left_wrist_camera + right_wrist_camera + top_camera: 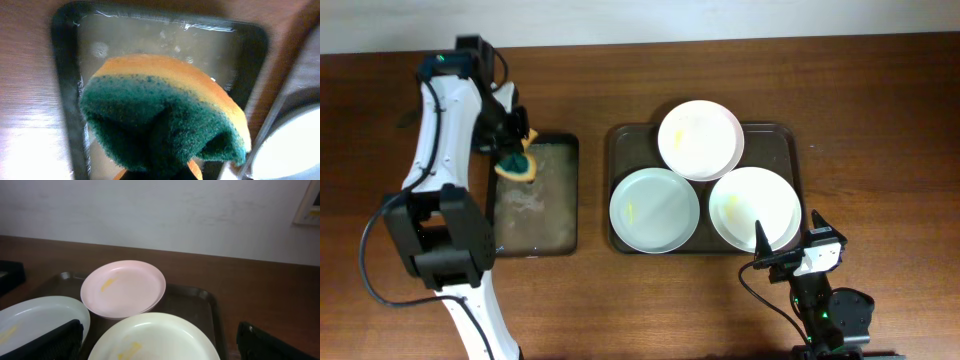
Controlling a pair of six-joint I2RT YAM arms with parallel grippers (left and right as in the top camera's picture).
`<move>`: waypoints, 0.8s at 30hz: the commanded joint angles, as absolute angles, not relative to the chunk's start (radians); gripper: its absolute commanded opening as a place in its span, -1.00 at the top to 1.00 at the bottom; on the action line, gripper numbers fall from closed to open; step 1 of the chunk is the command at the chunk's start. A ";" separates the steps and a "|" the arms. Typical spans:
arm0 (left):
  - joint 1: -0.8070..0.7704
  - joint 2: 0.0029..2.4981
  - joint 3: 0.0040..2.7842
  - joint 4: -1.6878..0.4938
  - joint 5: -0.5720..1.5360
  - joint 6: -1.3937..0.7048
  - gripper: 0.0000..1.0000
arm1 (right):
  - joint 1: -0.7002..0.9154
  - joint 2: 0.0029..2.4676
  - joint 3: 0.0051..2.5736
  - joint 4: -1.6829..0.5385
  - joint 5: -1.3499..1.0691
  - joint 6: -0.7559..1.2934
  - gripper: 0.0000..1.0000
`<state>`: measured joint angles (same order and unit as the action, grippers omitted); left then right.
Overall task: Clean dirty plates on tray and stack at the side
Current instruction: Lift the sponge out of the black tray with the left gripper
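Three plates lie on the dark brown tray [792, 140]: a pink one at the back [699, 139], a white one front left [654, 209], a white one front right [754, 208], each with faint yellow smears. My left gripper [514, 150] is shut on a green and yellow sponge [517, 165] above the back end of the small black tray. The sponge [165, 115] covers the lower middle of the left wrist view and hides the fingers. My right gripper [788, 248] stands open at the tray's front right edge, just before the nearest plate [155, 337], with nothing between its fingers [55, 342].
The narrow black tray [535, 205] left of the brown tray holds a wet, soapy film [150, 40]. Bare wooden table [880, 120] lies right of the brown tray and along the back. A pale wall [160, 210] rises behind the table.
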<state>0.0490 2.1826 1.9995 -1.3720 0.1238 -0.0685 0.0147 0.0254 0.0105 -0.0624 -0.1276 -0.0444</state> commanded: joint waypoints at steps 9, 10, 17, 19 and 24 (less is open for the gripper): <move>0.060 2.176 2.136 -1.601 0.138 -0.048 1.00 | 0.021 0.022 0.006 -0.068 -0.122 -0.036 -0.97; 0.059 2.171 2.178 -1.634 0.138 -0.048 1.00 | 0.021 0.022 0.006 -0.068 -0.122 -0.036 -0.97; 0.055 2.150 2.018 -1.504 0.096 -0.058 1.00 | 0.021 0.022 0.006 -0.068 -0.122 -0.036 -0.97; 0.055 2.151 1.853 -1.388 0.145 -0.057 1.00 | 0.021 0.022 0.006 -0.068 -0.122 -0.036 -0.97; 0.058 2.150 1.816 -1.391 0.152 -0.052 1.00 | 0.021 0.022 0.006 -0.068 -0.122 -0.036 -0.97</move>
<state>0.0528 2.1635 1.7901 -1.3659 0.1261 -0.0647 0.0147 0.0254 0.0105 -0.0628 -0.1276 -0.0444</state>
